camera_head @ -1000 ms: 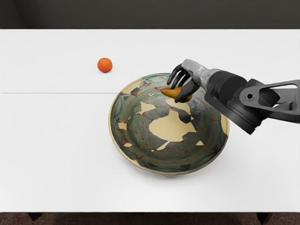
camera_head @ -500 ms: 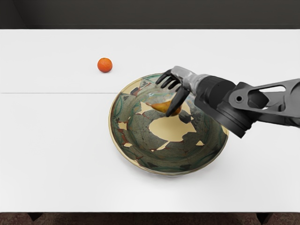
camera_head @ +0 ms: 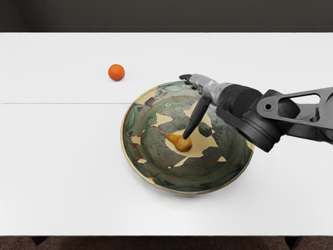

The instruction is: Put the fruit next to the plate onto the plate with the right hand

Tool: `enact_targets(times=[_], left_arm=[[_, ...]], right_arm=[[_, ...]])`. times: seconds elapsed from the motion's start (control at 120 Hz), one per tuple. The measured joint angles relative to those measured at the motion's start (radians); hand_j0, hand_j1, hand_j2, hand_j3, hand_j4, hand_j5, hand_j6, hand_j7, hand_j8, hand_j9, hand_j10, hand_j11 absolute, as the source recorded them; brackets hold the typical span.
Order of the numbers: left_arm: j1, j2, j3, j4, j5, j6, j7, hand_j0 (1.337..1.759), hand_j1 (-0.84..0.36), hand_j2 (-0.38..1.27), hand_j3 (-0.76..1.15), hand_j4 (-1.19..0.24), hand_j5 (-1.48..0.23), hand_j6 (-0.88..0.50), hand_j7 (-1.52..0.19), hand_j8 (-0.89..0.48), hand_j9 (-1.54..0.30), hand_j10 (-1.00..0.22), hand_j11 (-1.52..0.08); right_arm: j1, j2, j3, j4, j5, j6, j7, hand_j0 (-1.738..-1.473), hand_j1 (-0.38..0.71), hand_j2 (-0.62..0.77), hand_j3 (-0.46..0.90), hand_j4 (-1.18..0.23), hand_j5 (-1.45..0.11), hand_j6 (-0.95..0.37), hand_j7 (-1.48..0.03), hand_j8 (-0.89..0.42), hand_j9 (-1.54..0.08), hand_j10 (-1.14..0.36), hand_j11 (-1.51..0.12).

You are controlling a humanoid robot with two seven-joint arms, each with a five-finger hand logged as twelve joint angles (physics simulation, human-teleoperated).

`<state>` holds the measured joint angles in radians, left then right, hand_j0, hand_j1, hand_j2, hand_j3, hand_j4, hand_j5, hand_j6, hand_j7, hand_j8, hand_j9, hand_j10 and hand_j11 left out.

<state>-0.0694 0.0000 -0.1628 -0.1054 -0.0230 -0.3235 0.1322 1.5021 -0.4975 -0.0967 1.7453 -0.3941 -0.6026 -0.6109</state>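
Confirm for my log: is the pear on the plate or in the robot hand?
On the plate. The pear lies at its centre; the right robot hand above is open, holding nothing.

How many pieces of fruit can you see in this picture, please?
2: a pear lies in the middle of the plate; an orange sits on the table beyond its left rim. The arm may hide more.

Small round orange fruit (camera_head: 116,72) sits alone on the flat white desk (camera_head: 62,172), left of centre toward the far edge, nothing touching it. Thin grey seam line (camera_head: 57,103) runs across the desk top from the left edge, just in front of the orange fruit. Dark wall strip (camera_head: 166,15) behind the far edge, dark brownish floor (camera_head: 156,243) below the near edge.
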Motion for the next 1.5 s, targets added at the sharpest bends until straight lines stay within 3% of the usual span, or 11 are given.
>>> enact_targets(times=[0.133,0.3,0.425,0.658,0.9,1.5], left_arm=[[0.000,0.000,0.000,0.001,0.001,0.000,0.000,1.658,0.35,0.00,0.00,0.00,0.00,0.00,0.00,0.00,0.00,0.00,0.00],[0.000,0.000,0.000,0.001,0.001,0.000,0.000,1.658,0.35,0.00,0.00,0.00,0.00,0.00,0.00,0.00,0.00,0.00,0.00],[0.000,0.000,0.000,0.001,0.002,0.000,0.000,1.658,0.35,0.00,0.00,0.00,0.00,0.00,0.00,0.00,0.00,0.00,0.00],[0.000,0.000,0.000,0.001,0.002,0.000,0.000,1.658,0.35,0.00,0.00,0.00,0.00,0.00,0.00,0.00,0.00,0.00,0.00],[-0.001,0.000,0.000,0.000,0.000,0.000,0.000,1.658,0.35,0.00,0.00,0.00,0.00,0.00,0.00,0.00,0.00,0.00,0.00],[-0.001,0.000,-0.001,0.001,0.000,0.000,0.000,1.658,0.35,0.00,0.00,0.00,0.00,0.00,0.00,0.00,0.00,0.00,0.00]], right_arm=[[-0.086,-0.021,0.140,0.000,0.000,0.067,0.000,-1.658,-0.33,0.01,0.00,-0.02,-0.02,-0.02,-0.02,-0.01,-0.02,-0.01,-0.02],[-0.324,-0.059,0.447,0.000,0.008,0.348,0.000,-1.658,-0.34,0.00,0.00,-0.01,-0.01,-0.01,-0.01,-0.01,-0.01,-0.01,-0.01],[-0.410,-0.118,0.578,0.000,0.133,0.571,0.000,-1.658,-0.35,0.00,0.00,0.00,-0.01,0.00,-0.01,0.00,-0.01,0.00,-0.01],[-0.458,-0.303,0.675,-0.011,0.396,0.925,0.000,-1.658,-0.35,0.00,0.00,0.00,0.00,0.00,0.00,0.00,0.00,0.00,0.00],[-0.506,-0.484,0.689,-0.060,0.574,1.165,0.000,-1.658,-0.35,0.00,0.00,0.00,0.00,0.00,0.00,0.00,0.00,0.00,0.00],[-0.538,-0.546,0.686,-0.283,0.676,1.214,0.000,-1.658,-0.35,0.00,0.00,0.00,0.00,0.00,0.00,0.00,0.00,0.00,0.00]])
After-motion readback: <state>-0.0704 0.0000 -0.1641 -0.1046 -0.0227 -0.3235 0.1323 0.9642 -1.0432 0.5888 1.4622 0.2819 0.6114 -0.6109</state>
